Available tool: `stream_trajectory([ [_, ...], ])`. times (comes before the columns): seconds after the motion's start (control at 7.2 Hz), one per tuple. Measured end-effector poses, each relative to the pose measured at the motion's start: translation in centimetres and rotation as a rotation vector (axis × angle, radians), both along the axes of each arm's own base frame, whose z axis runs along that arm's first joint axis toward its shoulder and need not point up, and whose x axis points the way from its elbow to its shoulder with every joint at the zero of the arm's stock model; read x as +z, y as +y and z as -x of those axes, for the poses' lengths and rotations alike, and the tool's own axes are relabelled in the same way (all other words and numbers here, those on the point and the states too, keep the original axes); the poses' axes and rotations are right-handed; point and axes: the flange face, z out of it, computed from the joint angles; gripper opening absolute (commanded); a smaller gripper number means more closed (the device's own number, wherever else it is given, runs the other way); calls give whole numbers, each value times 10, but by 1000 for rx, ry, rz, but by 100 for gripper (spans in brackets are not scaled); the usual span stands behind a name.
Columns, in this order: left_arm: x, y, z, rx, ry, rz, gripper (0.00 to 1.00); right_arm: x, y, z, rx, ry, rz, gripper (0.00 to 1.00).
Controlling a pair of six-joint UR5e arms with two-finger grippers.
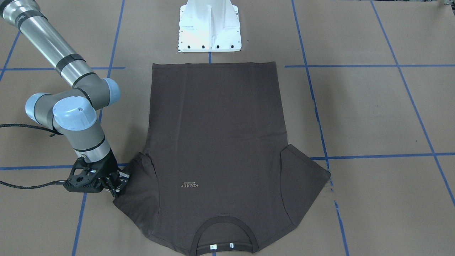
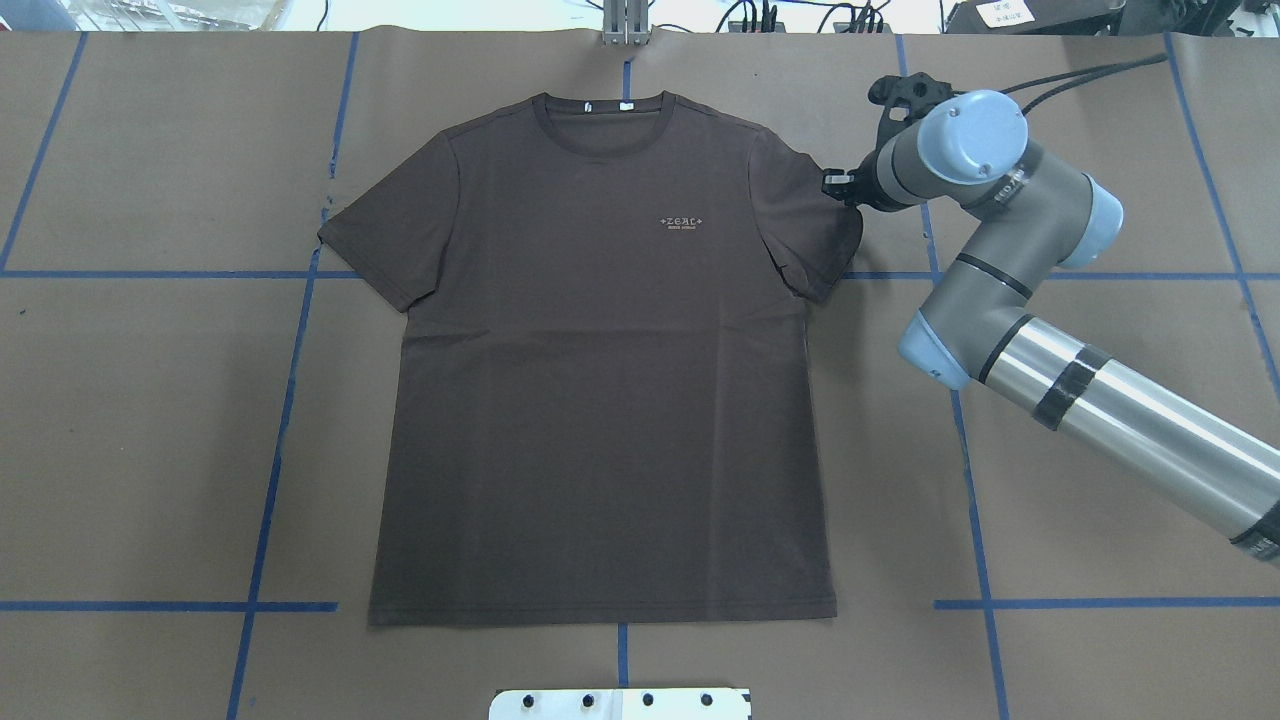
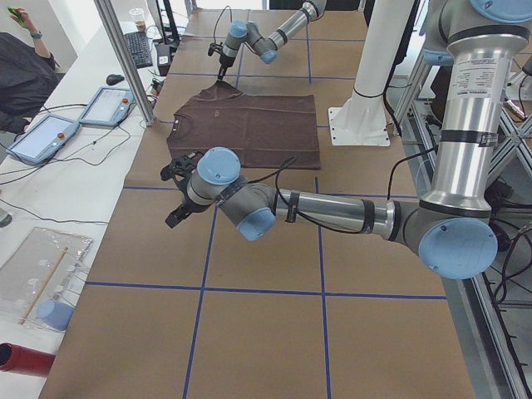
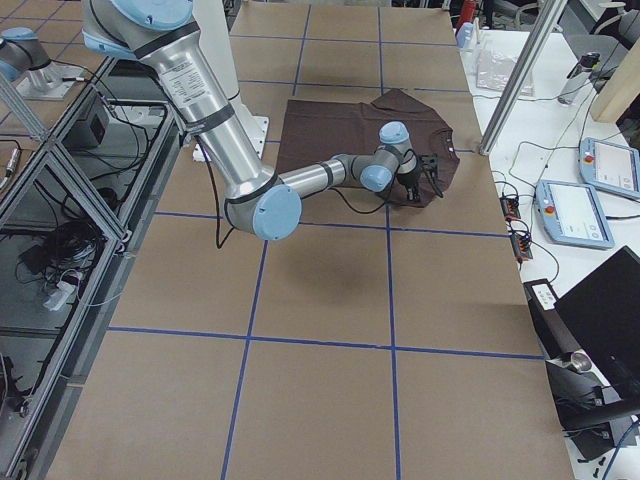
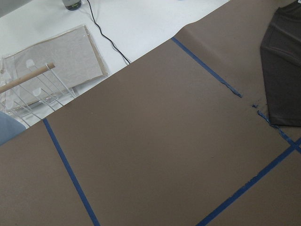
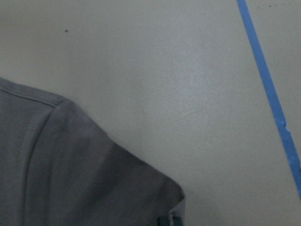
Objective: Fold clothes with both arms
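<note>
The dark brown T-shirt (image 2: 600, 380) lies flat and face up on the brown paper, with its collar (image 1: 225, 231) at the far side from the robot's base. My right gripper (image 1: 119, 185) sits low at the outer hem of one sleeve (image 2: 825, 225), and it appears shut on that hem. In the right wrist view the sleeve corner (image 6: 155, 193) rises toward the lens with a shadow beside it. My left gripper (image 3: 175, 214) hovers over bare paper, well off the shirt; I cannot tell if it is open or shut. Its camera catches only the other sleeve's edge (image 5: 282, 70).
The white pedestal base (image 1: 209, 28) stands just beyond the shirt's bottom hem. Blue tape lines (image 2: 270, 440) cross the paper. Past the table's far edge are pendant tablets (image 3: 37, 137), a clear plastic tray (image 5: 51, 61), a metal post (image 3: 125, 58) and a seated person (image 3: 21, 71).
</note>
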Motion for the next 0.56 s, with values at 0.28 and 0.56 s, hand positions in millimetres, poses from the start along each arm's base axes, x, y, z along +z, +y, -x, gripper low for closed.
stream_trajectory([
  [0.28, 0, 0, 0, 0, 0, 0, 100, -57, 6, 37, 26, 34, 33, 0],
  [0.56, -1, 0, 0, -1, 1, 0, 100, -90, 18, 77, 70, 48, 35, 0],
])
